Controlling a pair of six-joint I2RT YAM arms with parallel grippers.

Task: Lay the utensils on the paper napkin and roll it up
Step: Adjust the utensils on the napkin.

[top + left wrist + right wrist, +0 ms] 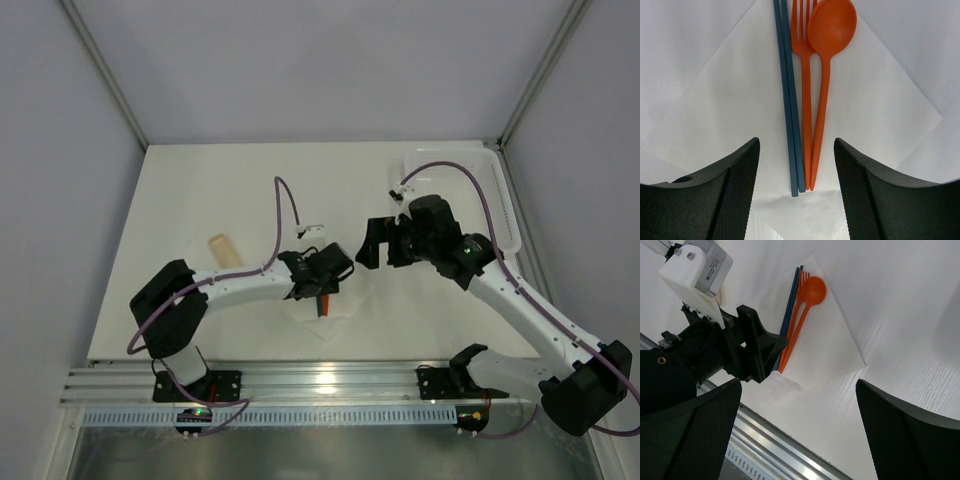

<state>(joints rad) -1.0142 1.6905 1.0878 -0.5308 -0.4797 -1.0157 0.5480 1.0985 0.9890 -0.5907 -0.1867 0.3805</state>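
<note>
Plain grey walls [320,60] enclose an off-white table [200,190] edged by an aluminium rail [330,378].

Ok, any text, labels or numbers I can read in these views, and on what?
Nothing legible in any view.
White housing on the left arm's wrist: a label with tiny print, too blurred to read.
Spoon, fork, chopsticks, napkin: no markings visible.

Cut-off bits
Ahead of the left gripper [797,145], the fork [806,110] and blue chopsticks [789,100] run off the picture's top edge.
</note>
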